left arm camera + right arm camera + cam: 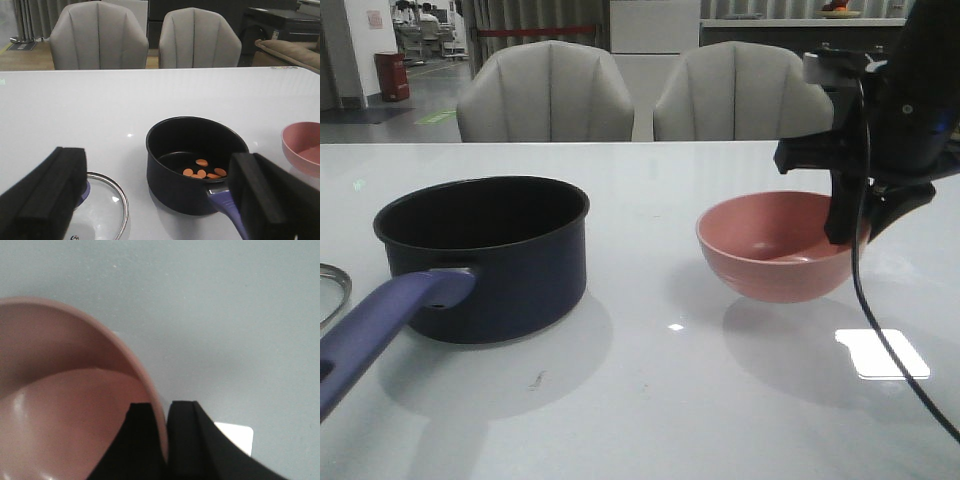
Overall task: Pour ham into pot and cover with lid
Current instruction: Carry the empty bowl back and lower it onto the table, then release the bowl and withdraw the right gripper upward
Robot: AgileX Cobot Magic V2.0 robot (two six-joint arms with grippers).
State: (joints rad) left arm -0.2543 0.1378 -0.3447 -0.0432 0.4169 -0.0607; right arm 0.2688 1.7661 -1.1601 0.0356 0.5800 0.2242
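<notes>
The dark navy pot (pixel 490 260) stands on the white table at the left, its purple-blue handle (pixel 380 325) pointing toward me. In the left wrist view the pot (pixel 175 175) holds several orange-pink ham chunks (pixel 202 172) on its black floor. The glass lid (pixel 107 202) lies flat on the table beside the pot; only its rim (pixel 328 290) shows in the front view. My left gripper (pixel 157 170) is open and empty, back from the pot and lid. My right gripper (pixel 847 225) is shut on the rim of the empty pink bowl (pixel 770 250), holding it upright just above the table; the pinched rim also shows in the right wrist view (pixel 162 407).
Two grey chairs (pixel 545 95) stand behind the table's far edge. A black cable (pixel 880 340) hangs from the right arm toward the front right. A bright light patch (pixel 882 353) lies on the table under it.
</notes>
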